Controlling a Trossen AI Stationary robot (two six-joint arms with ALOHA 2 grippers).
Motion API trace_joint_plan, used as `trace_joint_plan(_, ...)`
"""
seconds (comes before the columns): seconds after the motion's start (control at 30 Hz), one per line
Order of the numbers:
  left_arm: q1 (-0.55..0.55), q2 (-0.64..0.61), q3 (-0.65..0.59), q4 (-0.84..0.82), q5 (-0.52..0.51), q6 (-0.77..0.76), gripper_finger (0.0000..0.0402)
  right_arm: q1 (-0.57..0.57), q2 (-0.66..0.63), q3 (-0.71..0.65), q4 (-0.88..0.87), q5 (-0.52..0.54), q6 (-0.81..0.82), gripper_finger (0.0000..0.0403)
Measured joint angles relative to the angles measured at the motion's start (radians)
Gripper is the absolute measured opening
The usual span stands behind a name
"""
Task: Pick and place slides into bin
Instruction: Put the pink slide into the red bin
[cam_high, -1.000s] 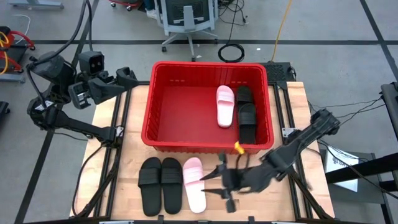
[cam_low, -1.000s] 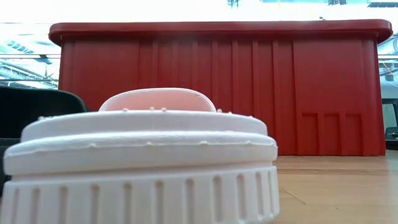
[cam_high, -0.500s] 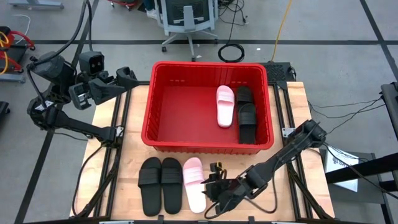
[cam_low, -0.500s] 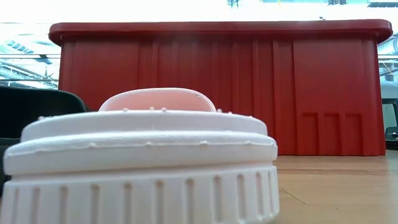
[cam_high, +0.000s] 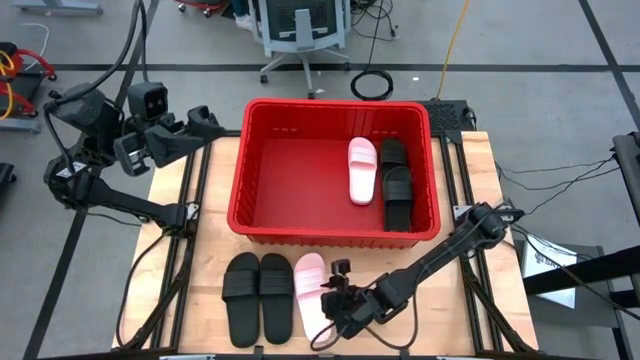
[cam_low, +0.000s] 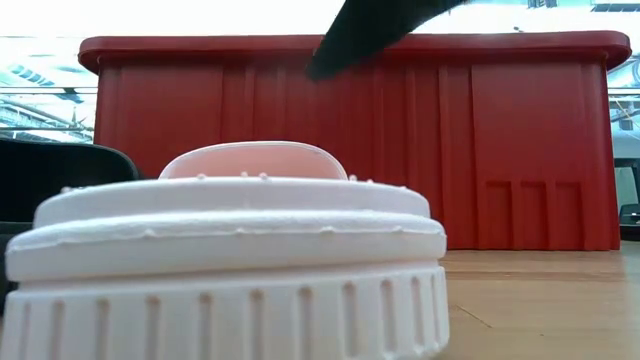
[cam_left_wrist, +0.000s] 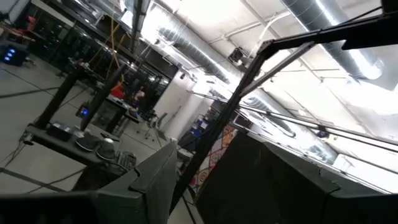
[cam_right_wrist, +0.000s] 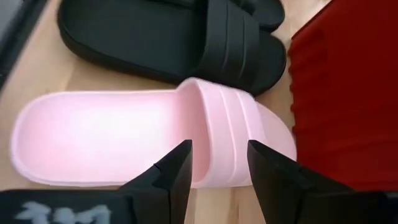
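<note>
The red bin stands at the table's far middle. It holds one pink slide and two black slides lying flat on its floor. Two black slides and a pink slide lie sole-down on the table near the front edge. My right gripper is open above this pink slide, its fingers over the strap's side edge and clear of it. Its dark tip shows in the low view. My left gripper is open and empty, raised off the table's far left corner.
The bin's wall rises right behind the pink slide. Bare wood lies at the table's right front. An office chair and cables stand on the floor beyond the table.
My right gripper has come down in front of the bin, and now stands over the pink slide on the table. Its tip has come into the low view from above. The slides have not moved.
</note>
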Motion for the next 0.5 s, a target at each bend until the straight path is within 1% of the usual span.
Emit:
trace_joint_plan(0.33, 0.0, 0.0, 0.0, 0.001, -0.021, 0.0, 0.0228, -0.011, 0.063, -0.001, 0.011, 0.001, -0.003, 0.0144)
trace_joint_plan(0.43, 0.0, 0.0, 0.0, 0.001, -0.021, -0.004, 0.0228, -0.015, 0.063, -0.002, 0.002, 0.051, 0.0, 0.0144)
trace_joint_plan(0.5, 0.0, 0.0, 0.0, 0.001, -0.021, -0.004, 0.0228, -0.025, 0.063, -0.005, 0.009, 0.066, 0.0, 0.0144)
